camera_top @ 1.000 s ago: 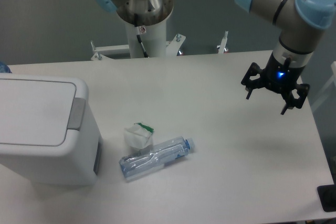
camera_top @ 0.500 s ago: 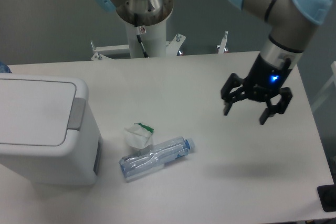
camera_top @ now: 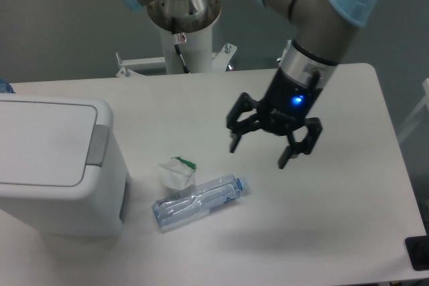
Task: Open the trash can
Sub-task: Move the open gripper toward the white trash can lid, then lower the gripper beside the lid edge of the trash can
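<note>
The trash can (camera_top: 57,165) is a large white boxy bin at the table's left edge. Its flat white lid (camera_top: 41,140) lies shut. A grey push-button strip (camera_top: 98,145) runs along the rim on the side facing right. My gripper (camera_top: 259,155) hangs over the middle of the table, well right of the can and above the table surface. Its black fingers (camera_top: 234,140) are spread open with nothing between them. A blue light glows on the wrist.
A crushed clear plastic bottle (camera_top: 199,200) with a blue cap lies right of the can. A crumpled white wrapper (camera_top: 176,172) with a green bit sits just behind it. The arm's base column (camera_top: 186,25) stands at the table's far edge.
The gripper has moved left and slightly up, from the table's right side to over its middle, staying open. The can, bottle and wrapper have not moved.
</note>
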